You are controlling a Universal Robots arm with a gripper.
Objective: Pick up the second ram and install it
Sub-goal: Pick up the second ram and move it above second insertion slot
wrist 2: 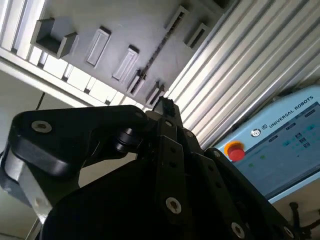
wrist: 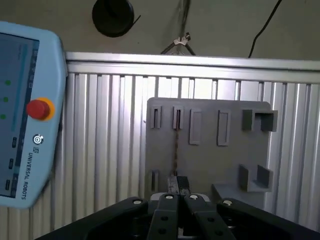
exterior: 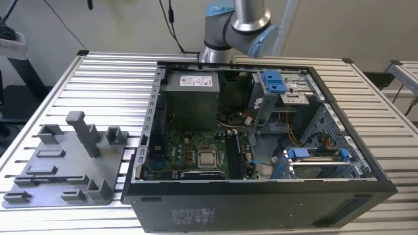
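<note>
While hanging well above the grey fixture tray (wrist: 210, 150), pointing the hand (wrist: 178, 185) down toward the second ram (wrist: 176, 147). Reading the hand as closed and empty in the first wrist view: fingertips (wrist: 174, 184) drawn together, gripping nothing. Finding the second ram on edge in the tray, showing as a slim dark strip in both wrist views and bridging two small end holders. Noting the tray lying on the slatted desk (exterior: 104, 83), just beside the open computer case (exterior: 261, 196) in the exterior view.

Judging the step in hand as the approach for the pick. Recommended practice, judged from this layout:

1. Centring over the middle of the strip, between the end holders, not above either one.
2. Turning the closing direction across the thin dimension, meeting both flat faces squarely.
3. Opening only a little wider than the strip, avoiding the neighbouring empty holders beside it.
4. Descending vertically, stopping short of the tray floor.
5. Clamping on the flat faces with modest force, sparing the contact edge.
6. Lifting straight out, without twist, preventing binding in the holders.
</note>
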